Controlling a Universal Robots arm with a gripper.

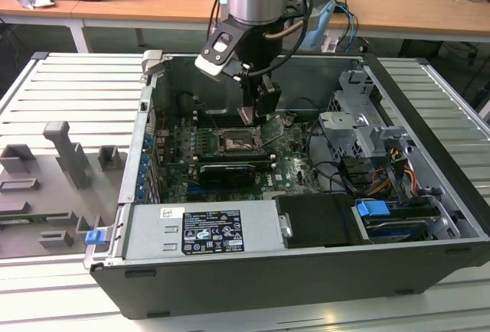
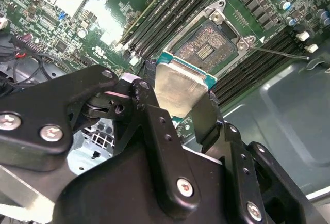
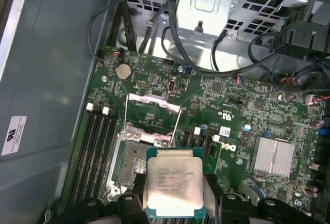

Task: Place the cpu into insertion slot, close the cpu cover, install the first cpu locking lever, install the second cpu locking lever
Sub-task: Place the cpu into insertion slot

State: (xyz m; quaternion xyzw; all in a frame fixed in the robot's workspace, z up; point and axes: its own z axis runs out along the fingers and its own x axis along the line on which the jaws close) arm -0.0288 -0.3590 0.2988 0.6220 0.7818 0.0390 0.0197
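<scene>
My gripper point(image 3: 174, 206) is shut on the cpu point(image 3: 172, 182), a square chip with a silvery face, gripped by two opposite edges. In the second wrist view the cpu point(image 2: 180, 85) sits between the black fingers point(image 2: 149, 105) and hangs a little above the green motherboard, beside the insertion slot point(image 2: 205, 48). The insertion slot point(image 3: 130, 163) is open, its dark contact field bare. The cpu cover point(image 3: 153, 99) is swung open on the slot's side toward the drive cage. In the exterior view the gripper point(image 1: 256, 118) hovers over the insertion slot point(image 1: 233, 142) inside the case.
A thin metal locking lever point(image 2: 283, 52) sticks out beside the slot. Memory slots point(image 3: 98, 146) flank it. A finned heatsink point(image 3: 273, 157), black cables point(image 3: 206, 59) and the drive cage point(image 1: 360, 122) stand nearby. The power supply point(image 1: 203, 232) fills the case's near side.
</scene>
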